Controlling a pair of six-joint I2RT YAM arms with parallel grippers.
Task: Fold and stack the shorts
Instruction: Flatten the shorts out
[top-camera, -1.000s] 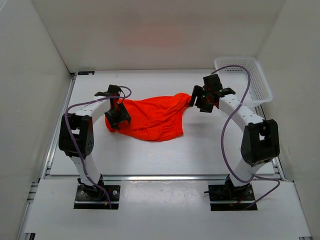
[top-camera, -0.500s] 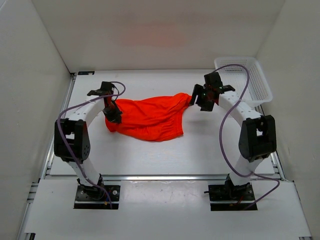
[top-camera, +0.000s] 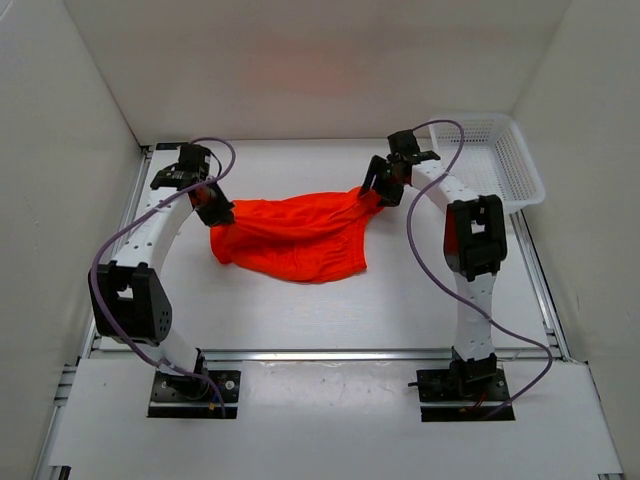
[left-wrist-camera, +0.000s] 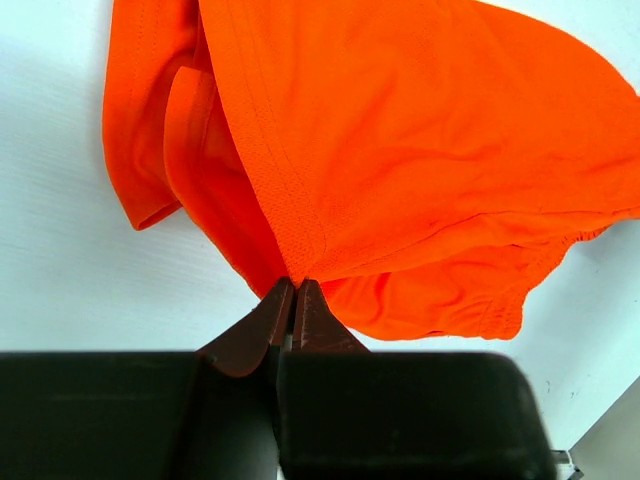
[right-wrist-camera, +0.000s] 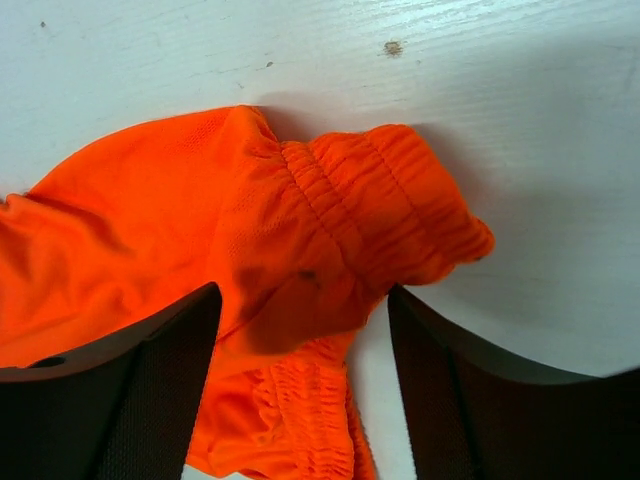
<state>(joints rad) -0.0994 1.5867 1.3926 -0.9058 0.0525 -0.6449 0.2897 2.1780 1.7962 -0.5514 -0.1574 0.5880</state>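
the shorts (top-camera: 300, 238) lie in the middle of the white table (top-camera: 300, 315), between the two arms. they are spread in a wide, wrinkled shape and are not folded flat. the fabric is bright orange-red.

the left gripper (top-camera: 216, 211) is at the left end of the shorts. in the left wrist view its two fingers (left-wrist-camera: 255, 335) are pressed together, and a corner of the hem is pinched between the tips. the cloth fans out from this point, and a stitched seam runs up from the pinch. near the left side, part of the fabric is doubled over itself.

the right gripper (top-camera: 377, 192) is at the far right corner of the shorts. in the right wrist view its fingers (right-wrist-camera: 150, 380) stand well apart, one on each side of the cloth. the gathered elastic waistband (right-wrist-camera: 375, 205) is bunched on the table just beyond the tips. the fabric passes between the fingers, but the pads do not seem to press on it.

a white mesh basket (top-camera: 505, 165) stands at the far right corner of the table, apart from the shorts.
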